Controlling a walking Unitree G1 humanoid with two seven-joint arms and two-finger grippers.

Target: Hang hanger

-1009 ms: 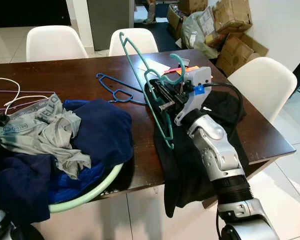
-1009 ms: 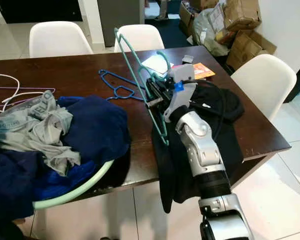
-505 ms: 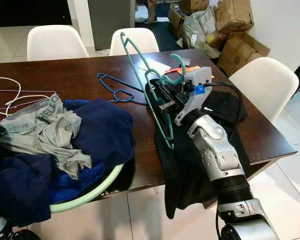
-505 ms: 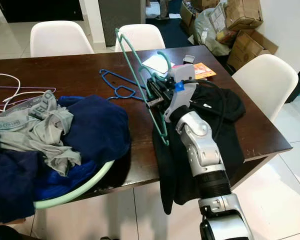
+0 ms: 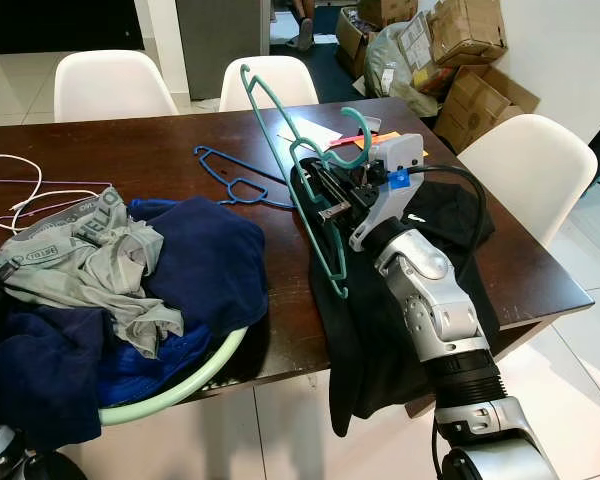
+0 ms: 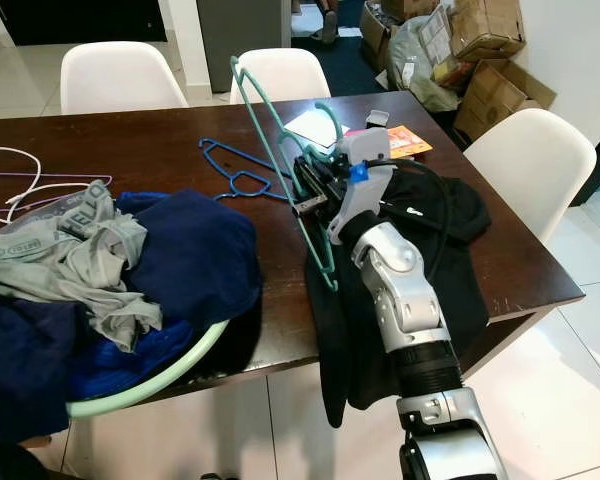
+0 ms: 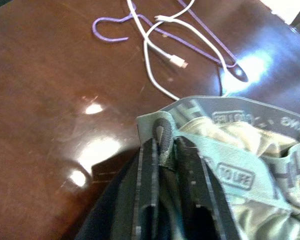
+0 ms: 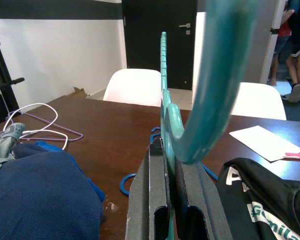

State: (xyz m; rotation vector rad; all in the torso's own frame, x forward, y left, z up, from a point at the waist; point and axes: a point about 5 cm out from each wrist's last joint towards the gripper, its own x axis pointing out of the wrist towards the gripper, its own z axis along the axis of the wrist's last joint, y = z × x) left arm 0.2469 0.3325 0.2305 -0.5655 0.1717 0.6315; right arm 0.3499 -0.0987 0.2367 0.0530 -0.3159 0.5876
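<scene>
Head stereo looks down at table (image 5: 160,160); wrist cams close-up.

You have three hangers: one teal plastic hanger in your right gripper, and on the dark wooden table (image 5: 160,155) one blue plastic hanger (image 5: 235,180) and one thin purple wire hanger (image 7: 190,42). You see three white moulded chairs (image 5: 110,85), one pale green round laundry basket (image 5: 180,385), one white charging cable (image 7: 157,60) and one black garment (image 5: 440,215). At least three brown cardboard boxes (image 5: 470,30) are stacked in the corner.
</scene>
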